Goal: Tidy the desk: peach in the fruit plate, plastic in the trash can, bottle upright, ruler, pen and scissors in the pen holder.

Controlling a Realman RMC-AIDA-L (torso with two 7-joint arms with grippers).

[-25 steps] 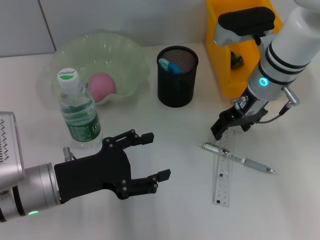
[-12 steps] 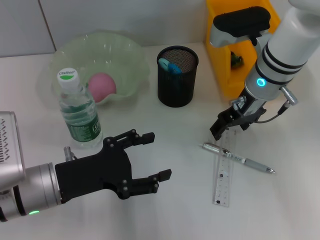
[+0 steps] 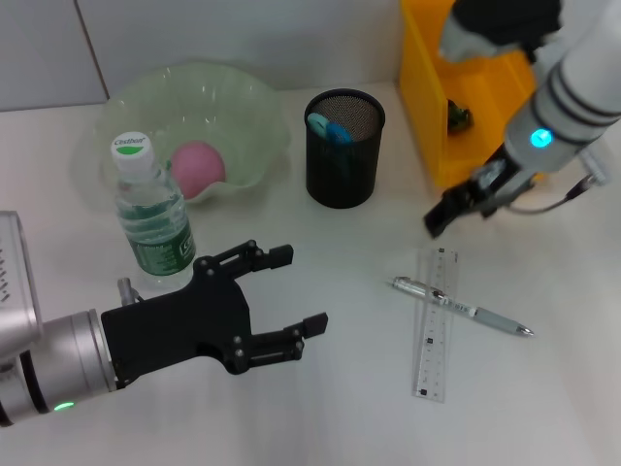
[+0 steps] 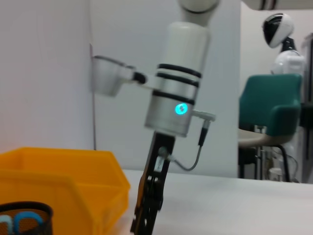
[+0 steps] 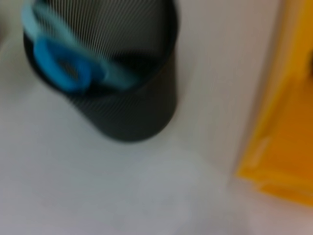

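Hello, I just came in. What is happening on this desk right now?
A two-armed robot is tidying the desk. The peach lies in the fruit plate, the bottle stands upright, and the scissors are in the pen holder. The ruler and pen lie crossed on the desk. The right pincer hangs above them, holding nothing. The left pincer hovers open near the bottle.

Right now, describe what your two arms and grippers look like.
The left gripper is matte black and angular, with bolted linkage fingers, on a silver-grey cylindrical wrist that shows a small green light. The right gripper is also black and slimmer, on a white tubular forearm ringed by three black bands, with a glowing cyan light, a grey cable looping from a side plug, and a black-capped white joint above.
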